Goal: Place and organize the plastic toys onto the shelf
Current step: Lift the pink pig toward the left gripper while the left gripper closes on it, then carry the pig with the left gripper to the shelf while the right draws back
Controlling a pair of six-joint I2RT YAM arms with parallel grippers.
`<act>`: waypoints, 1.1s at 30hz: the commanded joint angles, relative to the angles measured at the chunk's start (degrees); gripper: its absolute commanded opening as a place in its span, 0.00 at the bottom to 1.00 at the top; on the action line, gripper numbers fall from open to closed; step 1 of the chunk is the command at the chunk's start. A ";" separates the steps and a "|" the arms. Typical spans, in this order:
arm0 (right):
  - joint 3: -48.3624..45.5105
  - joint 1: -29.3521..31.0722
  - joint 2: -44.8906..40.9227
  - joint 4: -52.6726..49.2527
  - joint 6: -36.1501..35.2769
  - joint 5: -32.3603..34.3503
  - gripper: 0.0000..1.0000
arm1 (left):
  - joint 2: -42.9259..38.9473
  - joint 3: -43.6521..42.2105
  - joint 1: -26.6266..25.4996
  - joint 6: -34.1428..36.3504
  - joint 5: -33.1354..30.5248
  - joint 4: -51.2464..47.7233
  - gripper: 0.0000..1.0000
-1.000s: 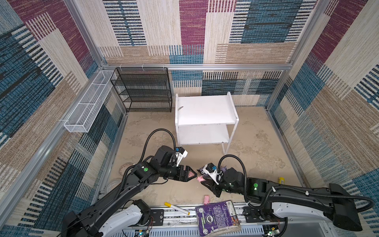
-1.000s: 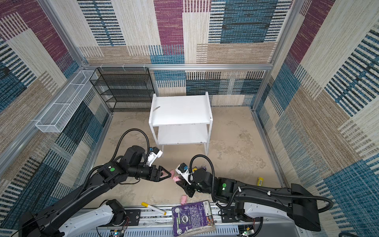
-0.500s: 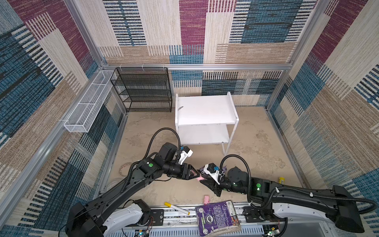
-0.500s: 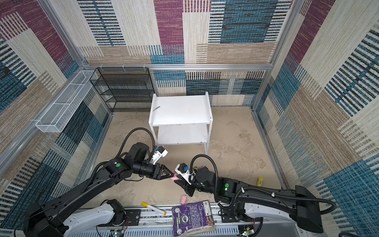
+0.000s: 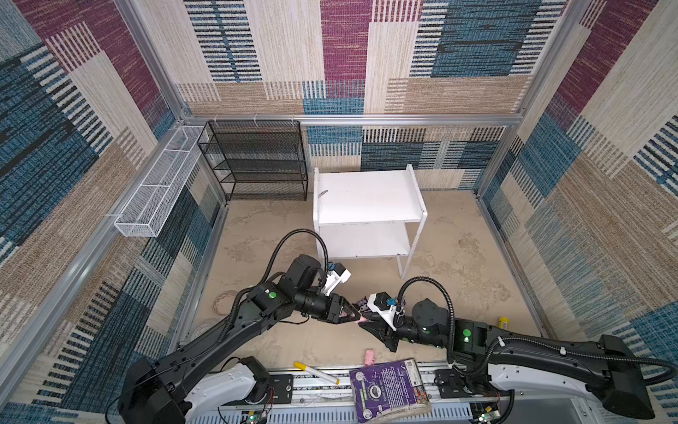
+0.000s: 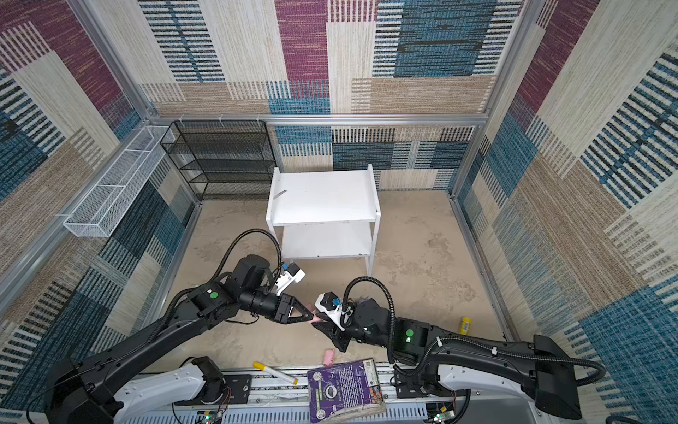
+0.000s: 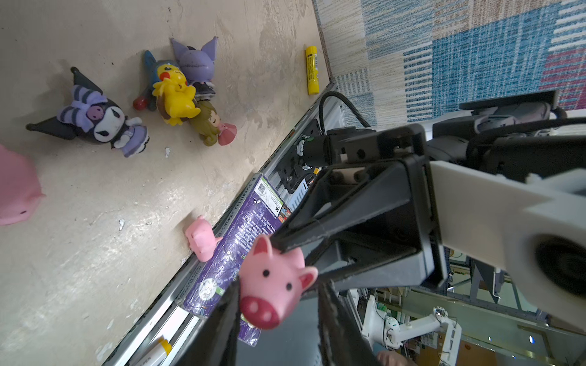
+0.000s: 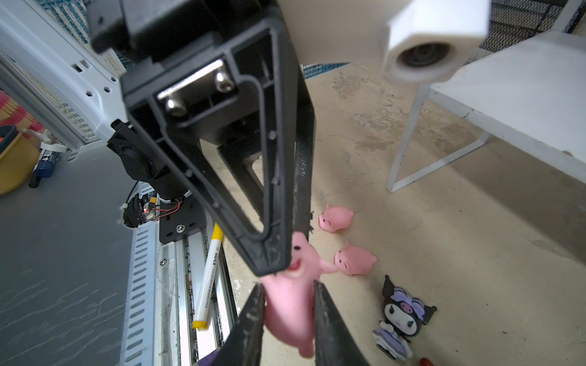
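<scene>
A pink pig (image 8: 291, 304) hangs above the floor, with my right gripper (image 8: 287, 294) shut on its body. My left gripper (image 7: 279, 294) meets it head-on. Its jaws are narrowed round the pig's head (image 7: 272, 285): one finger touches, the other stands a sliver off. In both top views the two grippers meet tip to tip (image 5: 361, 320) (image 6: 314, 320). On the floor lie a black-purple eared toy (image 7: 101, 120), a yellow hooded one (image 7: 174, 95), a lilac one (image 7: 196, 60), a blonde girl (image 7: 211, 123) and more pigs (image 8: 336, 218) (image 8: 355, 260) (image 5: 370, 357). The white shelf (image 5: 367, 198) stands behind, both boards bare.
A purple book (image 5: 389, 389) and a yellow-capped marker (image 5: 315, 372) lie on the front rail. A yellow tube (image 5: 503, 323) lies by the right wall. A black wire rack (image 5: 257, 161) and a white wire basket (image 5: 154, 191) sit at the back left.
My left gripper has moved right to the pig held by my right gripper, and its jaws have narrowed round the pig's head. The right gripper has kept its grip.
</scene>
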 commanded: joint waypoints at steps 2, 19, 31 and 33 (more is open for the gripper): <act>-0.15 0.00 0.32 3.13 0.19 -0.22 0.28 | 0.30 0.61 -0.47 1.91 2.83 2.05 0.30; -0.24 -0.04 0.26 1.50 0.96 3.43 0.51 | -1.60 1.17 -0.69 4.69 -4.01 -1.25 0.12; -2.13 -0.04 -8.99 -7.06 9.17 15.79 0.93 | -8.80 1.85 -0.78 2.50 -23.17 3.25 0.11; -2.41 -0.03 -9.68 -7.85 10.35 16.61 0.94 | -10.39 0.67 -0.99 1.33 -26.65 6.18 0.10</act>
